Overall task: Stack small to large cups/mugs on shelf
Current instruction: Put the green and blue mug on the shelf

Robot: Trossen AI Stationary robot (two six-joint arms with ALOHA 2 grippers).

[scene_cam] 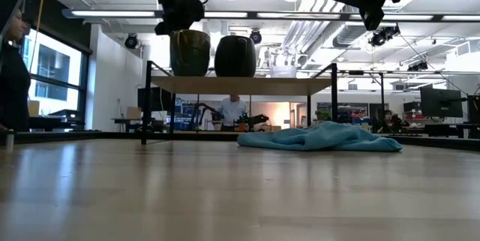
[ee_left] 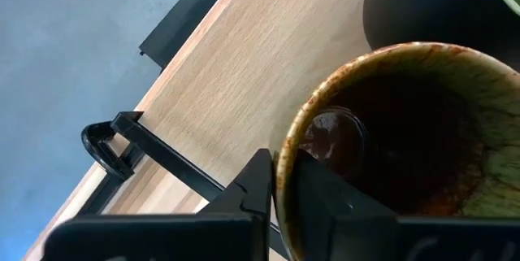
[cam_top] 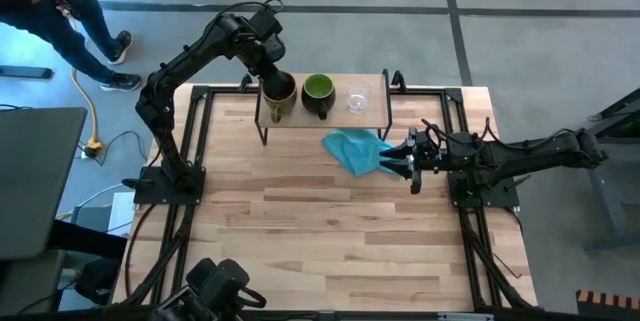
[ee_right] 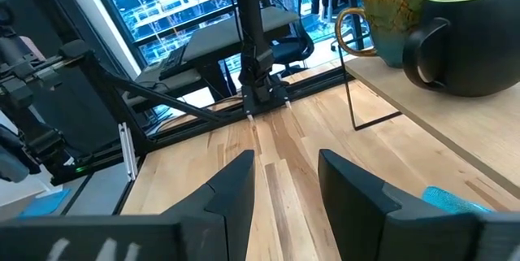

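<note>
The tan-brown mug [ee_left: 390, 139] is pinched by its rim in the left end effector [ee_left: 280, 184], one finger inside, so it can be set down upright at the shelf's [cam_top: 325, 120] left end. The dark mug [cam_top: 318, 92] and glass cup [cam_top: 357, 97] stand rightward. The right end effector [ee_right: 284, 181] hangs open and empty well above the blue cloth [cam_top: 352, 148] on the surface [cam_top: 320, 231].

**Glaze, wood, metal and cloth**

The tan-brown mug [ee_left: 390, 131], its rim between the left gripper [ee_left: 280, 184] fingers, has a glossy, mottled ceramic glaze. Beside it, the dark mug [ee_right: 471, 37] looks smoothly glazed, green inside. The glass cup [cam_top: 357, 97] is clear. The shelf [ee_left: 244, 74] is pale matt wood on thin black metal legs. Well below the right gripper [cam_top: 412, 166], the teal cloth [cam_top: 352, 148] lies soft and rumpled.
</note>
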